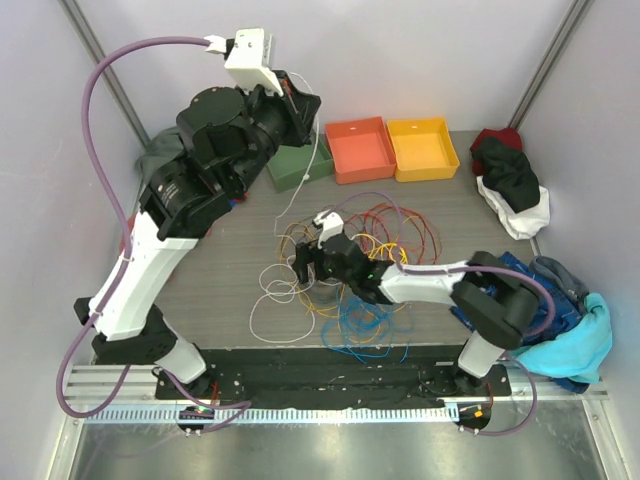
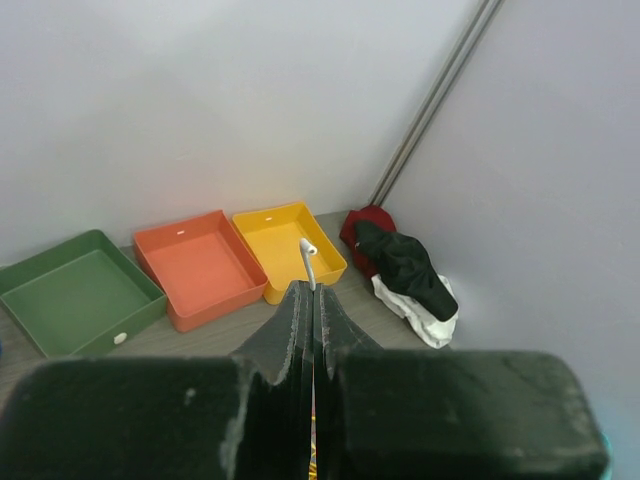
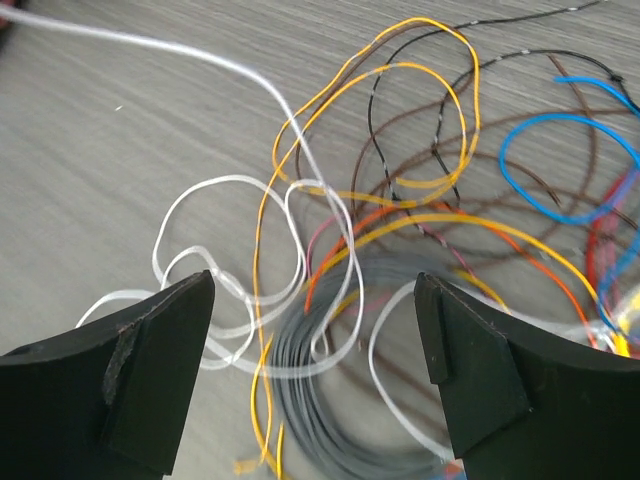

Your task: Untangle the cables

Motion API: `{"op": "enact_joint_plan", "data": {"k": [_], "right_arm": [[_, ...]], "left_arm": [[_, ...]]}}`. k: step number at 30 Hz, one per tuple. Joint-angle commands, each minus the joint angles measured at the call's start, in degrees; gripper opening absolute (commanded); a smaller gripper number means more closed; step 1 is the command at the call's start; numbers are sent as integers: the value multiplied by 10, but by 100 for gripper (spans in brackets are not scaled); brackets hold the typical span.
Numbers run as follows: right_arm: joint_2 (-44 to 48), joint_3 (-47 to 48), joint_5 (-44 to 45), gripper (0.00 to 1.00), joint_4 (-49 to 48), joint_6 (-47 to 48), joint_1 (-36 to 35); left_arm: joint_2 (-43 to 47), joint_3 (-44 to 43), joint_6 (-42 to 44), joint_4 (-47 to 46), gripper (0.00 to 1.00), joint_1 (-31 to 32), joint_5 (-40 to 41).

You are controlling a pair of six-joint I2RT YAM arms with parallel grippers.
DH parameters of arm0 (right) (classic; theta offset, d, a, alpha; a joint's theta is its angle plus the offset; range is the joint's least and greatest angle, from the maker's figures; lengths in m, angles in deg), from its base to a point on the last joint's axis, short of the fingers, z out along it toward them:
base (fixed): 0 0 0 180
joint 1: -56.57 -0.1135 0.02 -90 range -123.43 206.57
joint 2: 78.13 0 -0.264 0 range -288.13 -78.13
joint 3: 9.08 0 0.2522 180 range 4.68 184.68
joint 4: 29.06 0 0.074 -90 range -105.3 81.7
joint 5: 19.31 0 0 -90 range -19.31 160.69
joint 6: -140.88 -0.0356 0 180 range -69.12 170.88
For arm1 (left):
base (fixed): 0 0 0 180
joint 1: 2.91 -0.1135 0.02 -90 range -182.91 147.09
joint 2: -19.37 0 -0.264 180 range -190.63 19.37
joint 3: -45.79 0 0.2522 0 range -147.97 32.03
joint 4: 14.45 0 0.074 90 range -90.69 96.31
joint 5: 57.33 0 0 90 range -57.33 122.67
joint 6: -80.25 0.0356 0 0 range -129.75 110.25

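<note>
The left gripper (image 2: 313,292), raised at the upper left of the overhead view, has its jaws pressed together on a white cable (image 2: 310,262) whose tip pokes out above them. The right gripper (image 3: 312,290) hangs with jaws spread wide, gripping nothing, over the tangled cables (image 1: 400,235) at the centre of the table (image 1: 225,265).

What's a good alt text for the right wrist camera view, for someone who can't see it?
The right gripper hangs wide open over a tangle of cables in white, yellow, orange, brown, black and blue on a grey table. A grey coil shows below the gap between its black fingers, and one white cable runs off to the upper left corner.
</note>
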Motion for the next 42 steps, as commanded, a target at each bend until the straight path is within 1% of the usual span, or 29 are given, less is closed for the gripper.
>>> {"op": "enact_joint_plan", "data": {"k": [1,6,9,10,13,14,15,16,18,19,20,23,25,26,27,28,29,30,31,32,33,34,35,36,38,39,40,41,42], "right_arm": [[-66,69,43,90,-80,5,-3],[-117,110,87,87,-95,2,-3],[-132,130,107,77,-90,1,-3],[-132,128,112,65,-92,0,-3],[-121,119,131,47,-102,0,-3],[-117,116,136,37,-106,2,-3],[-112,115,138,31,-107,6,-3],[-109,114,145,22,-107,9,-3],[-105,114,149,15,-105,19,-3],[-98,113,152,3,-105,23,-3],[-94,111,154,1,-105,25,-3],[-57,103,175,1,-82,29,-3],[-15,99,199,1,-58,32,-3],[34,99,230,1,-26,42,-2],[61,100,243,1,-8,48,-3],[87,106,261,1,15,55,-3],[151,111,284,1,64,57,-3],[181,120,298,1,84,70,-3],[213,128,308,1,120,78,-3],[262,136,328,1,136,84,-3],[285,162,334,1,152,96,-3],[301,180,337,1,185,101,-3],[321,199,343,1,197,106,-3],[325,246,343,1,227,108,-3],[322,298,342,1,287,111,-3],[318,352,339,1,306,112,-3],[315,377,336,1,335,113,-2],[313,399,330,1,344,115,-3],[305,443,321,1,354,118,-3]], "left_arm": [[22,4,-5,-18,0,-1,-15],[32,22,-7,-18,0,-1,-19],[38,30,-6,-16,0,-1,-15],[39,35,-6,-15,0,-1,-14],[48,51,-4,-20,0,-1,-8],[51,56,-4,-22,0,0,-7],[53,60,-5,-28,0,-1,-7],[54,64,-5,-31,0,-1,-7],[54,66,-6,-31,0,-1,-7],[55,67,-7,-32,0,-1,-8],[55,67,-7,-32,0,-1,-8],[59,68,-4,-25,0,-1,6],[72,88,2,-27,0,-1,27],[80,101,5,-32,0,-1,56],[91,140,8,-41,0,-1,68],[111,161,14,-55,0,-1,80],[122,181,24,-58,0,-2,113],[132,228,27,-61,0,-2,129],[156,253,20,-72,0,-2,145],[167,285,13,-80,0,-5,159],[178,340,2,-90,0,-6,162],[201,371,-8,-112,0,-7,163],[208,395,-33,-118,0,-7,163],[214,434,-45,-122,0,-8,163],[220,458,-73,-122,1,-9,160],[222,469,-80,-122,2,-9,154],[223,487,-88,-120,3,-9,151],[225,500,-100,-126,6,-9,146],[227,513,-103,-135,8,-9,129]]}}
